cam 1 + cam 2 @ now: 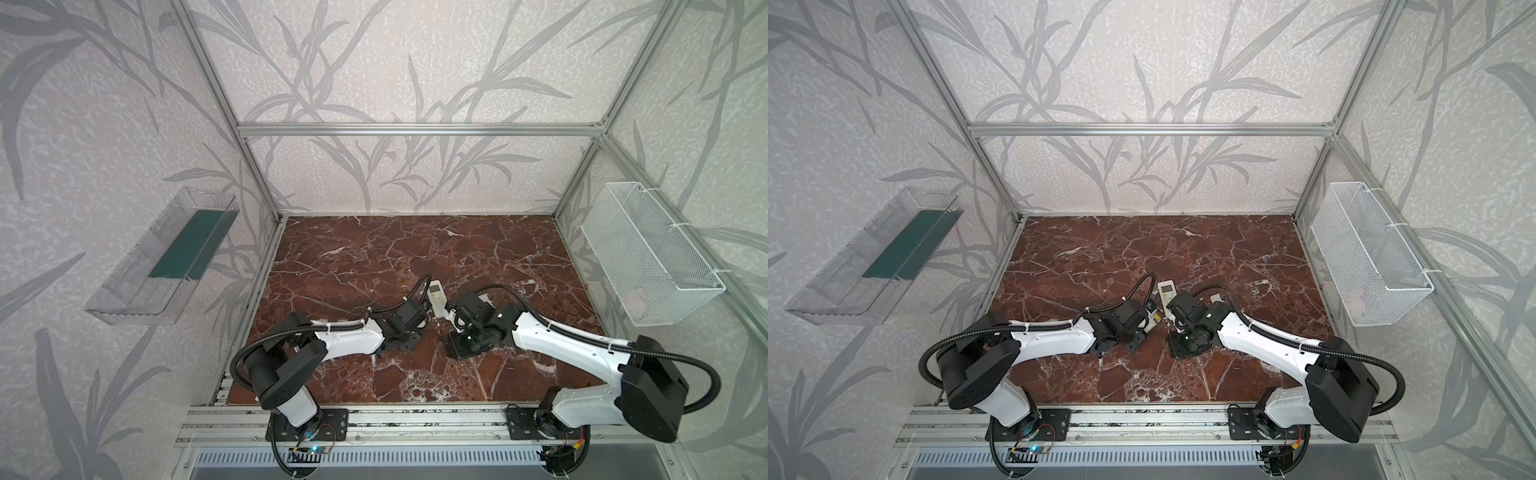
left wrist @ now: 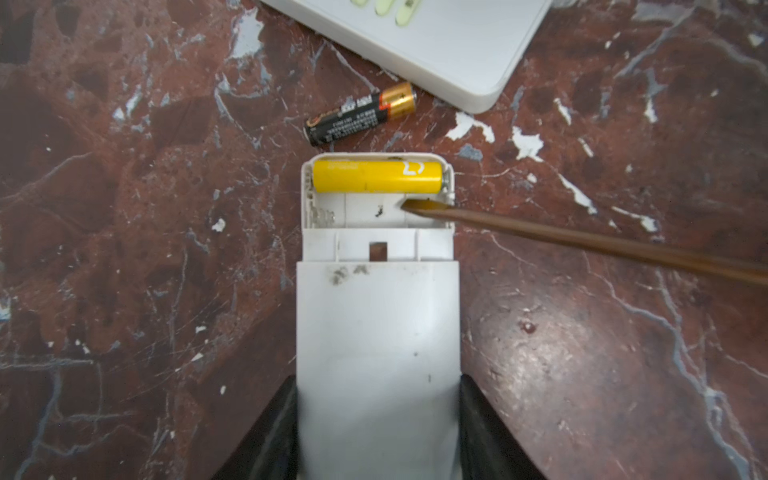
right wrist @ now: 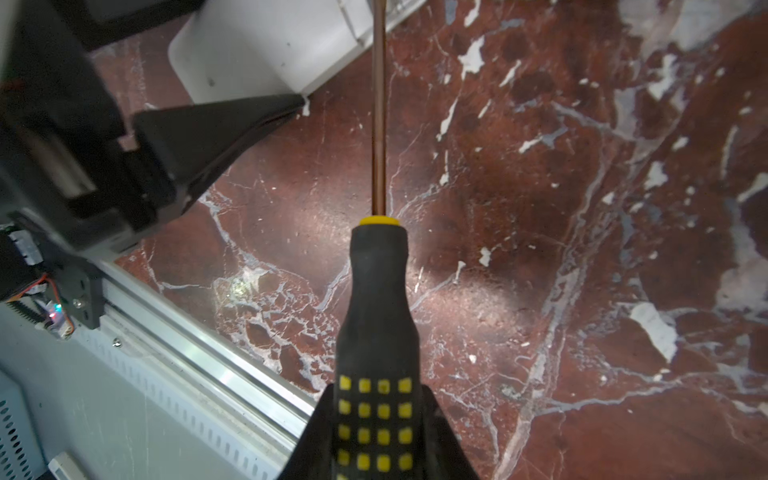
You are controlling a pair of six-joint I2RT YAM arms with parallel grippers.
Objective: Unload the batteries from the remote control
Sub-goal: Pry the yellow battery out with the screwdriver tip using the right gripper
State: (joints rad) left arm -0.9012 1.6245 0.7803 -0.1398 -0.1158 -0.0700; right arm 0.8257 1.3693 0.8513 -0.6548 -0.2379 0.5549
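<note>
My left gripper (image 2: pixel 378 384) is shut on a white remote control (image 2: pixel 377 324), its battery bay open and facing up. One yellow battery (image 2: pixel 376 176) lies in the bay's far slot; the near slot is empty. A black-and-gold battery (image 2: pixel 359 112) lies loose on the marble just beyond the remote. My right gripper (image 3: pixel 378 390) is shut on the black-and-yellow handle of a screwdriver (image 3: pixel 376 299). Its flat tip (image 2: pixel 411 204) rests inside the empty slot, beside the yellow battery's end. In the right wrist view the shaft runs to the held remote (image 3: pixel 270 45).
A second white remote (image 1: pixel 437 296) lies face up on the marble just behind both grippers. A small white piece (image 1: pixel 1217 298) sits behind the right arm. A wire basket (image 1: pixel 648 257) hangs on the right wall, a clear tray (image 1: pixel 166 253) on the left. An aluminium rail (image 1: pixel 374 415) edges the front.
</note>
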